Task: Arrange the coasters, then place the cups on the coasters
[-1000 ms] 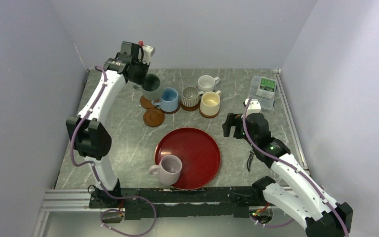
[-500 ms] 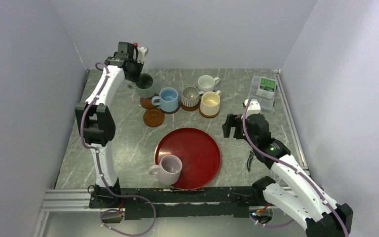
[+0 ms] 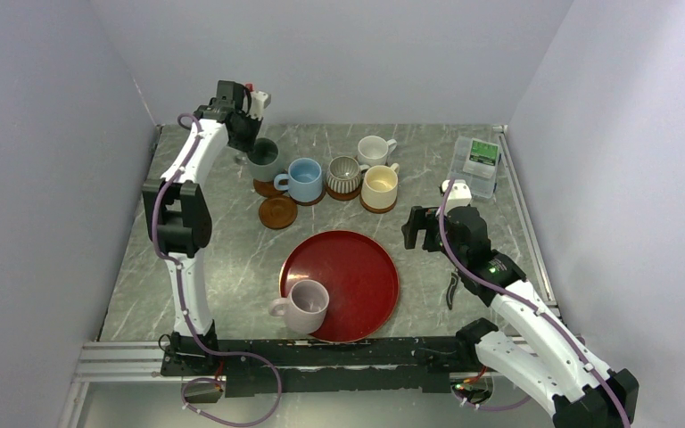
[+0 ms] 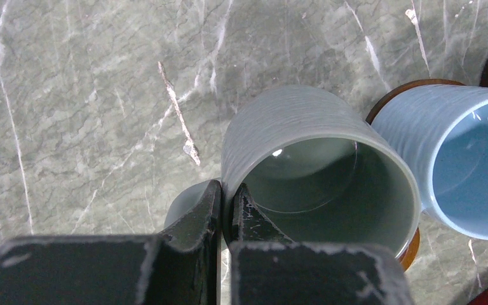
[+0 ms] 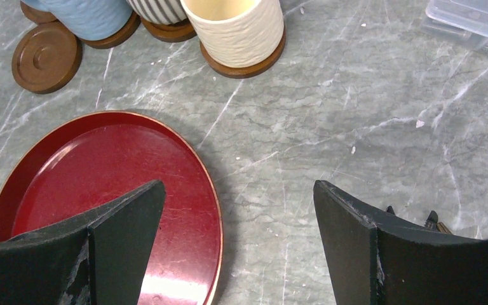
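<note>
Nearest my bases, the pale lilac mug (image 3: 306, 306) stands upright on the near-left part of the red tray (image 3: 357, 267), handle to the left. Right of the tray, my right gripper (image 5: 238, 187) hangs over bare marble, fingers wide apart, nothing between them. Beyond the tray, one bare coaster (image 3: 277, 212) lies alone. Just behind it runs a row: light blue mug (image 3: 305, 178), ribbed mug (image 3: 345, 174), cream-yellow mug (image 3: 380, 185), each on a coaster of its own. The white mug (image 3: 373, 149) stands behind that row; I cannot tell whether a disc is under it. At far left, my left gripper (image 4: 227, 203) is pinched tight on the wall of the grey-green mug (image 4: 318, 165), one finger inside the rim, one outside by the handle. That mug sits just beside the blue one, a coaster edge (image 3: 266, 188) showing at its near side; lifted or resting, I cannot tell.
</note>
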`<action>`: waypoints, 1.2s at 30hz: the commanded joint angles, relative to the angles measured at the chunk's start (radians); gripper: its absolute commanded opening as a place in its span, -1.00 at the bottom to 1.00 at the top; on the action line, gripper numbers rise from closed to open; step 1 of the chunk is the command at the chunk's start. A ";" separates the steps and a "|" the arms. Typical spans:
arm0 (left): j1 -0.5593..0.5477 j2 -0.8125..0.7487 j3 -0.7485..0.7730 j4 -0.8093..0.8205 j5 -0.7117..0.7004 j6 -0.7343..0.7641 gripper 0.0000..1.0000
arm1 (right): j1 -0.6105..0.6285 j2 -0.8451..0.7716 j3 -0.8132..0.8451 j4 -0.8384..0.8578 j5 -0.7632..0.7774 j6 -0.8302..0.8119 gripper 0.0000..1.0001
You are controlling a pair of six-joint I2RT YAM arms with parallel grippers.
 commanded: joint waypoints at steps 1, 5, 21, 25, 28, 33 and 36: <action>-0.001 -0.004 0.078 0.080 0.047 0.021 -0.94 | -0.005 -0.008 0.004 0.035 0.010 -0.011 0.83; -0.001 0.005 0.081 0.078 0.058 0.025 -0.94 | -0.004 -0.005 0.003 0.035 0.009 -0.012 0.83; -0.003 0.041 0.091 0.069 0.079 0.035 -0.94 | -0.005 0.004 0.005 0.036 0.009 -0.015 0.83; -0.004 0.060 0.103 0.063 0.076 0.037 -0.94 | -0.005 0.006 0.003 0.038 0.009 -0.017 0.82; -0.005 0.071 0.108 0.063 0.070 0.040 -0.94 | -0.005 0.011 0.004 0.039 0.007 -0.017 0.83; -0.005 0.085 0.117 0.058 0.070 0.042 -0.94 | -0.005 0.020 0.005 0.041 0.008 -0.019 0.83; -0.005 0.093 0.123 0.053 0.072 0.042 -0.94 | -0.006 0.025 0.007 0.042 0.007 -0.020 0.83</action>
